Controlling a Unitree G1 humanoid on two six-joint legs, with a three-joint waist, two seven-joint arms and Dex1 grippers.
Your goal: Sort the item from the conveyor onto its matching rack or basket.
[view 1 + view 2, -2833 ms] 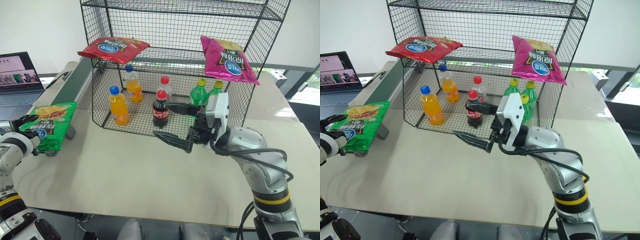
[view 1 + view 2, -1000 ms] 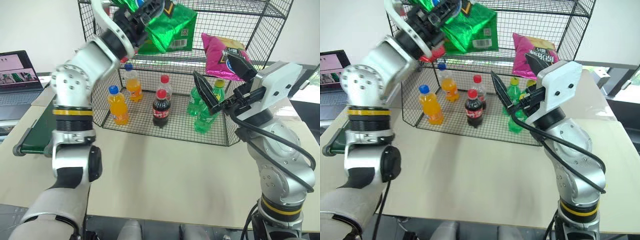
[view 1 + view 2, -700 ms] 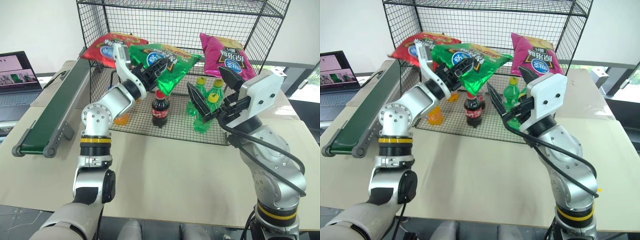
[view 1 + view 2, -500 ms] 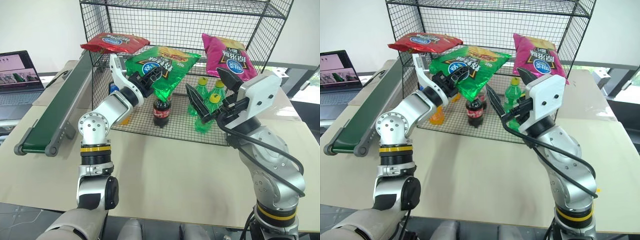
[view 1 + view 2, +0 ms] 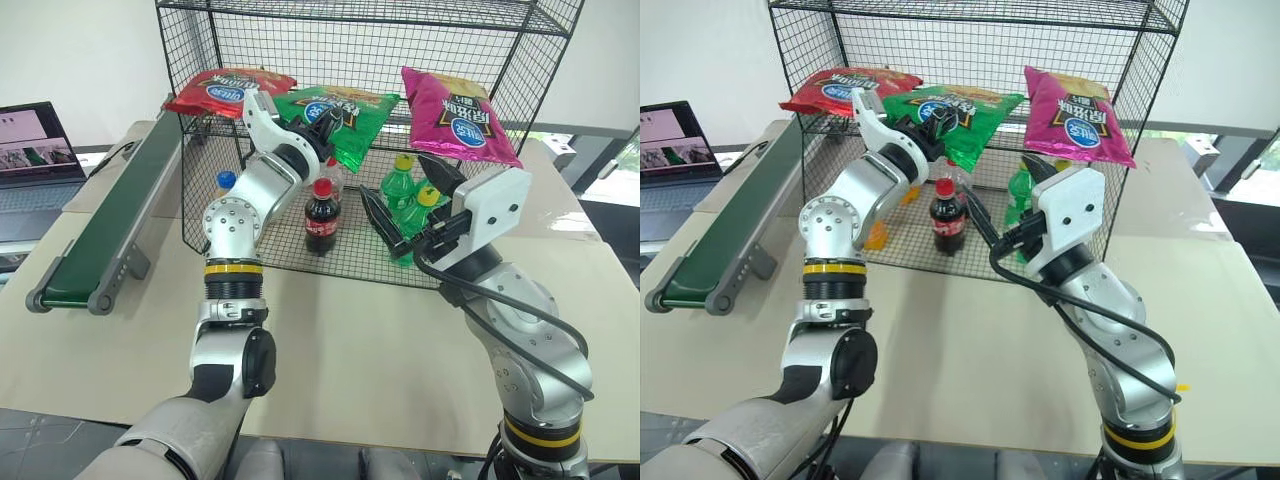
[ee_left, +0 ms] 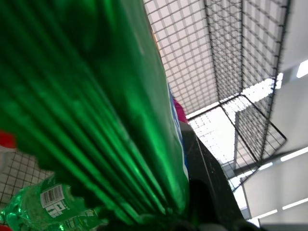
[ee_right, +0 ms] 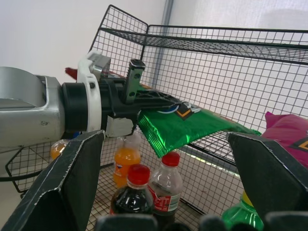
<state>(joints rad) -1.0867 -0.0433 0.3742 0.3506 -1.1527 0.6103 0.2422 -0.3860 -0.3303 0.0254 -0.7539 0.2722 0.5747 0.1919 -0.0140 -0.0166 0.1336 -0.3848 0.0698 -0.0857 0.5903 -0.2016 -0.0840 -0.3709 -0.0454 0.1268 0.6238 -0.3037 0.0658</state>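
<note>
Green foil up on the rack's middle shelf — the green chip bag (image 5: 340, 108) lies there between the red bag (image 5: 228, 90) and the pink bag (image 5: 458, 102), its near edge hanging out over the shelf front; the left gripper (image 5: 318, 122) is reaching in at shelf height, fingers clenched on the bag's near end, and in the left wrist view the crinkled green foil (image 6: 96, 120) runs right alongside one black finger (image 6: 207, 168). The black wire rack (image 5: 520, 60) stands at the back of the pale worktop (image 5: 330, 350); on its bottom shelf stand bottles — a cola bottle (image 5: 321, 217) with a red cap in the middle, green bottles (image 5: 400, 200) to its right, an orange drink bottle (image 7: 126, 161) behind on the left. The right gripper (image 5: 400, 210) hovers in front of the rack's lower shelf, just right of the cola bottle, fingers spread wide and grasping nothing; from its wrist view the two fingers (image 7: 72, 187) frame the left gripper and the green bag above the bottles. The conveyor (image 5: 100, 225) runs along the worktop's left side, its dark green belt bare; a laptop (image 5: 30, 150) sits open beyond it at the far left.
</note>
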